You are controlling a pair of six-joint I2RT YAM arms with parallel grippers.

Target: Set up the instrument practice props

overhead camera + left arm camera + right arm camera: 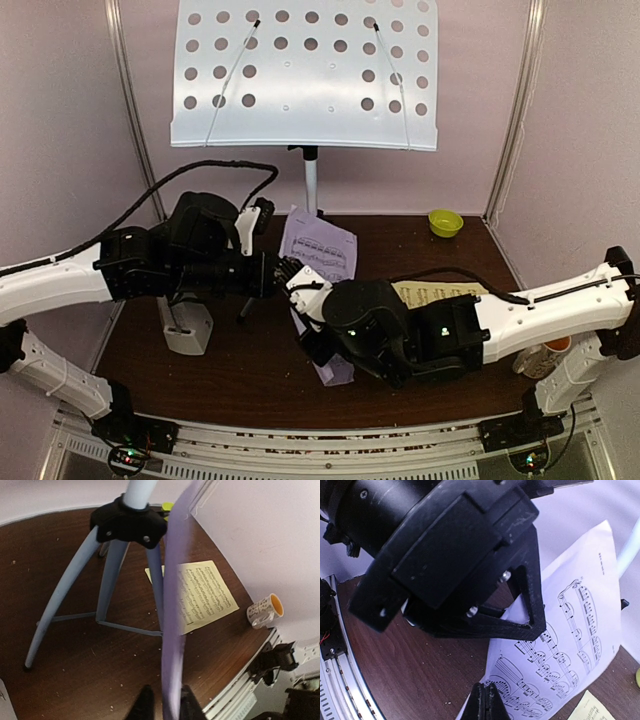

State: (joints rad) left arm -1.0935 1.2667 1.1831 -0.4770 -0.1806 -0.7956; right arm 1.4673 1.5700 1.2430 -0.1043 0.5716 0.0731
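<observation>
both hands are on the lilac page (322, 252). the left hand (162, 707) has its two fingers closed down to paper thickness on it, the sheet standing edge-on straight out from the fingertips. the right hand (485, 700) is pinched just as tight on a lower edge, and the printed staves fan up and away from its tips. the page hangs between the two, off the worktop (250, 370), bowed rather than flat.

beyond the left hand's fingers and a little to one side stands the tripod (107, 575). past that, flat on the worktop, lies the pale yellow page (205, 592), with the mug (265, 611) further out by the edge. the desk (305, 75) is high above both hands and bare. the metronome (187, 328) sits under the left forearm, and the green bowl (445, 222) is well off in the far corner.

this looks like a two-handed carry or a pass between hands, with the lilac page bound for the desk. to do it well, i'd move both hands as one so the paper neither tears nor buckles, or let one hand open fully before the other pulls. swing the sheet wide of the tripod legs, turn it face-out, and lower its bottom edge onto the desk lip before opening either hand
</observation>
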